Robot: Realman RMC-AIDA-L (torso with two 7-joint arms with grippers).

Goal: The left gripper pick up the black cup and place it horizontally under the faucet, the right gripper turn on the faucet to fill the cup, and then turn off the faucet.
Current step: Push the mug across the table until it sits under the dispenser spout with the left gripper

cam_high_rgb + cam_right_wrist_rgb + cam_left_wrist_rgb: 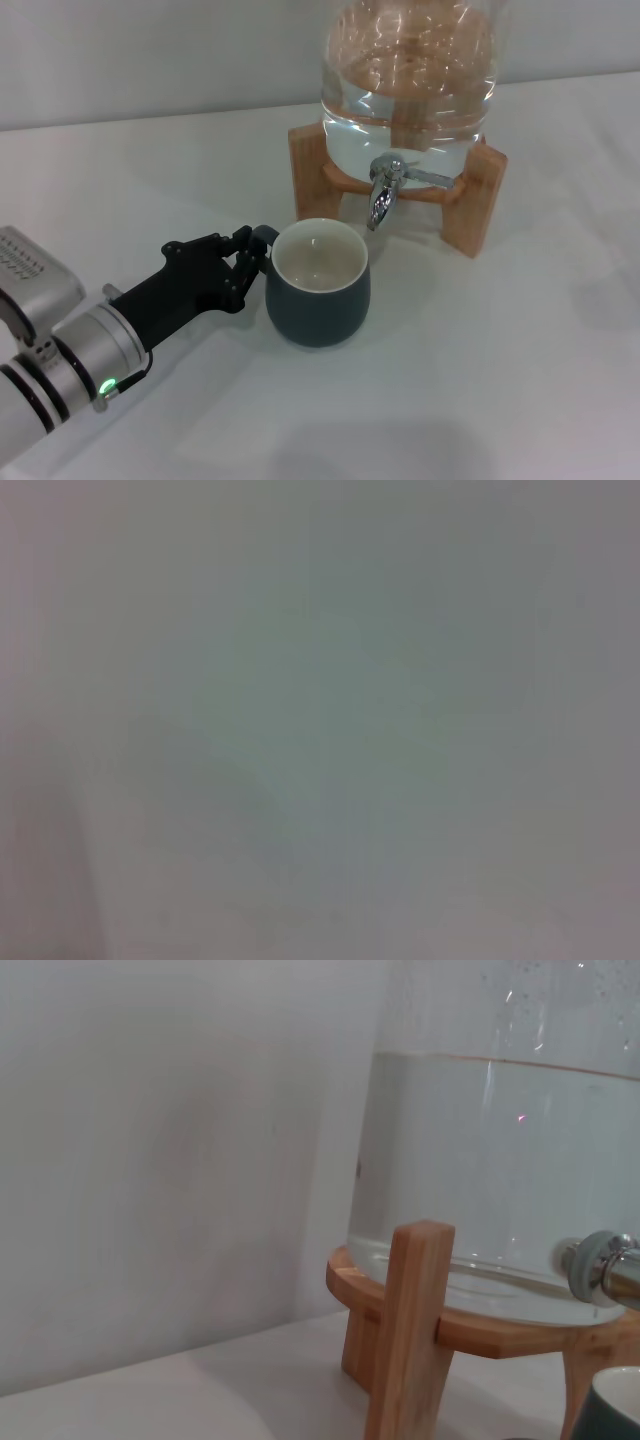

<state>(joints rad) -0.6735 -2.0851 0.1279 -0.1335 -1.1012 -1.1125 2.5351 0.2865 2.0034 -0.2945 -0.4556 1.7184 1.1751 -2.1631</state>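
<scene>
glass jar (405,70) at the bench's far edge; black cup (318,283) stands just short of the faucet (384,190) spout. my left gripper (243,265) is pinching its handle. risk: thin handle grip twists, stream misses.

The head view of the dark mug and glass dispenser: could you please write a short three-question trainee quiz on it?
1. True or false: the squat dark blue-grey cup with cream inside lies on its side.
2. What does the black multi-fingered left gripper touch: (a) the cup's handle, (b) the shiny chrome faucet, (c) the wooden stand?
3. Is the right gripper visible?

Key: 1 false, upright. 2 (a). 3 No.
</scene>
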